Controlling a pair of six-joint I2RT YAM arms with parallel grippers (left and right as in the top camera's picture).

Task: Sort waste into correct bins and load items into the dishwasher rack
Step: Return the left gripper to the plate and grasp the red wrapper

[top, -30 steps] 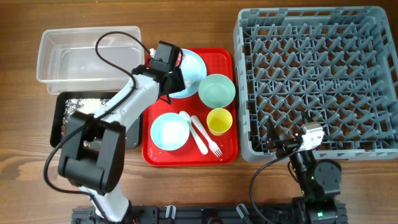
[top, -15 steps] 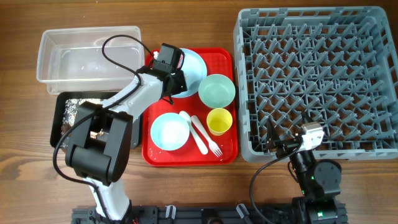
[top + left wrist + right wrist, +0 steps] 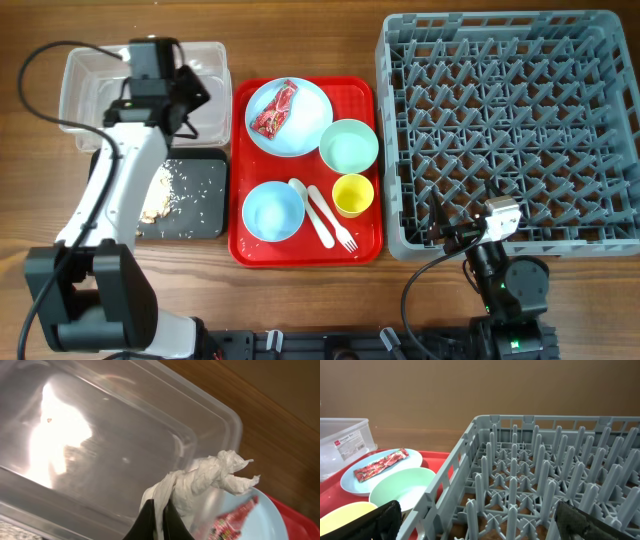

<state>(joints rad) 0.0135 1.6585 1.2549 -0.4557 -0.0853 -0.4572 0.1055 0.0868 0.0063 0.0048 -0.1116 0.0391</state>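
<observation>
My left gripper [image 3: 157, 516] is shut on the crumpled white scrap [image 3: 210, 477] and holds it over the right end of the clear plastic tub [image 3: 100, 435]. From overhead the left gripper [image 3: 192, 98] is above the tub [image 3: 100, 95]. The red wrapper [image 3: 275, 108] lies on the pale blue plate [image 3: 305, 135]. Beige leftovers [image 3: 160, 195] lie in the black tray [image 3: 205, 215]. The mint bowl [image 3: 348, 145], yellow cup [image 3: 352, 194], pale blue bowl [image 3: 273, 211], spoon [image 3: 318, 212] and fork [image 3: 338, 232] sit on the red serving tray. My right gripper [image 3: 480, 520] is open and empty at the front left corner of the grey rack [image 3: 510, 120].
The red serving tray [image 3: 365, 95] lies between the bins and the rack. The rack [image 3: 545, 460] holds nothing and fills the right half of the table. The right arm's base [image 3: 510, 285] is at the front edge.
My left gripper has swung left from the pale blue plate to above the clear tub, carrying the white scrap. The red wrapper stays on the plate. The right arm has not moved.
</observation>
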